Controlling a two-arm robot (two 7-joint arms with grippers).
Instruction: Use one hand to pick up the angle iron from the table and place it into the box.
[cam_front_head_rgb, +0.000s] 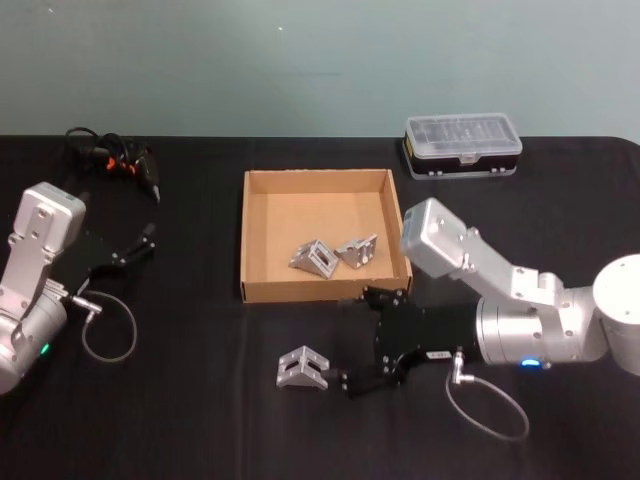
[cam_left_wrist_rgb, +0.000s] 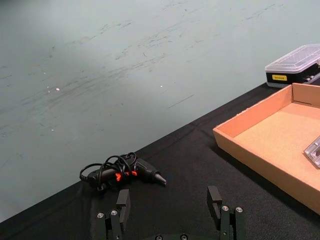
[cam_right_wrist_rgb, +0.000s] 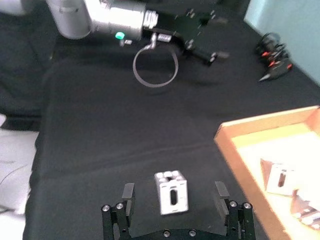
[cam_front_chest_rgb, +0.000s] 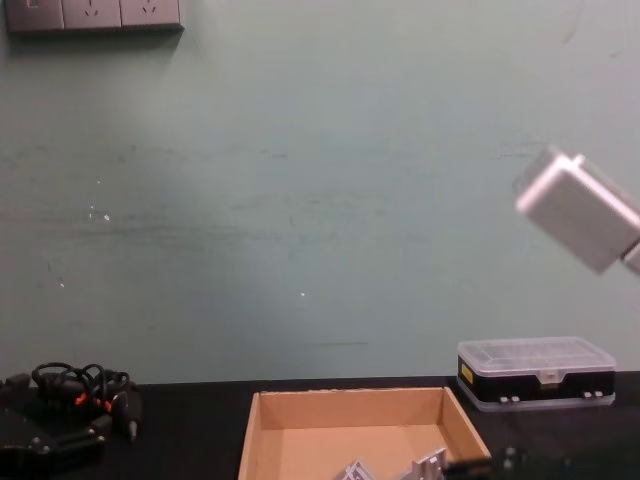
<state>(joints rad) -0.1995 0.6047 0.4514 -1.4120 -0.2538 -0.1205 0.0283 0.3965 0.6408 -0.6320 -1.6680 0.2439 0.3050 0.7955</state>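
The angle iron (cam_front_head_rgb: 302, 368) is lying on the table (cam_front_head_rgb: 190, 410), in front of the box (cam_front_head_rgb: 243, 240) and outside it, near its front wall. The right gripper (cam_front_head_rgb: 352, 340) is being held low over the table just beside the piece, on the robot's right of it, with its fingertips pointing towards it. In the head view the iron is sitting just ahead of the fingertips, closer to the finger on the robot's side. In the right wrist view it is seen centred in the gap, its slotted face turned to the camera and its slot running upright.

The right fingers (cam_right_wrist_rgb: 128, 192) are being kept widely spread. Nothing is being pinched, and no contact with the iron is visible. The gap looks clearly wider than the piece, so probably only a short advance is needed before closing.

The left gripper (cam_front_head_rgb: 135, 245) is being kept at the far left of the table, well apart from the iron, its fingers also spread and holding nothing. The right arm is clearly the nearer one.
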